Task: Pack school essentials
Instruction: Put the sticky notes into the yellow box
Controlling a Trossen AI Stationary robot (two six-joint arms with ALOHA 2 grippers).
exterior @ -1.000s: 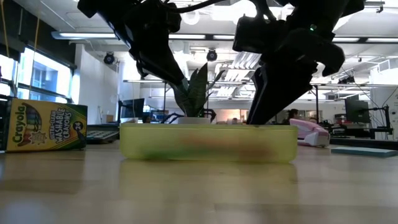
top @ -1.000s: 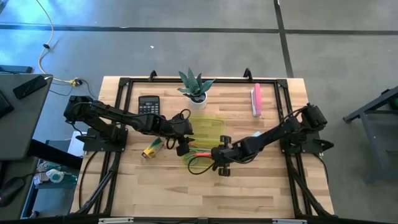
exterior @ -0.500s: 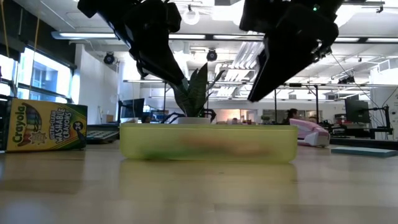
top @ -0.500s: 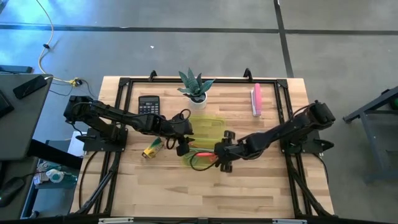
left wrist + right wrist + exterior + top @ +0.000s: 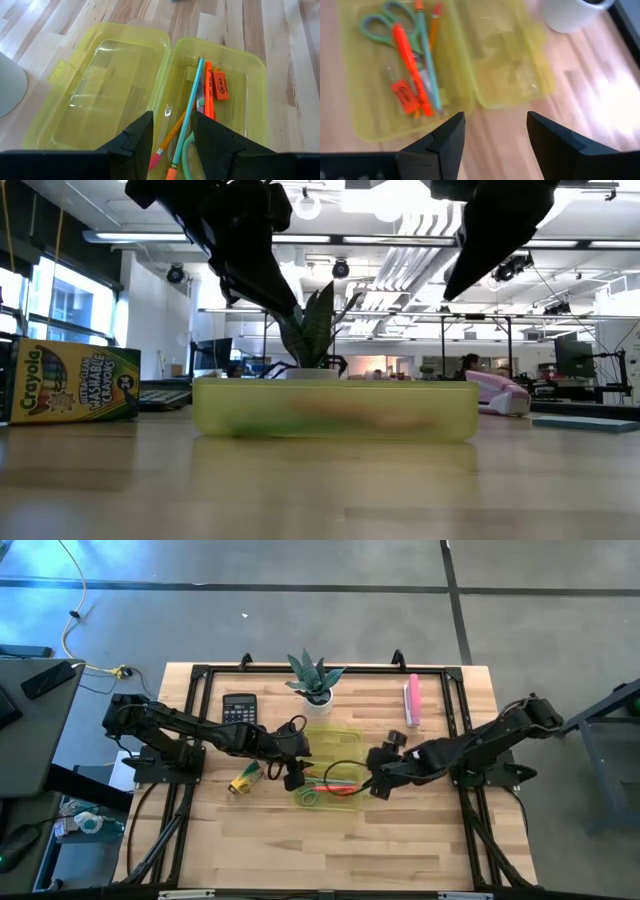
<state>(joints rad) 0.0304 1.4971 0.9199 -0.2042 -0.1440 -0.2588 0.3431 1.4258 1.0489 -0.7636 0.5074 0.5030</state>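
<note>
Crayon box (image 5: 74, 383), "Crayola" lettering, beside case (image 5: 335, 409)

One yellow case (image 5: 333, 762) (lid open), one scissors (image 5: 381, 22), two pens (image 5: 410, 55), one pencil (image 5: 434, 20), one crayon box (image 5: 245, 781), one calculator (image 5: 238, 708), one plant (image 5: 314, 677)

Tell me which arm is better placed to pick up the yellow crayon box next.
Probably the left. The crayon box lies on the left arm's side, close to the open left gripper at the yellow case. The open right gripper is at the right end of the case.
</note>
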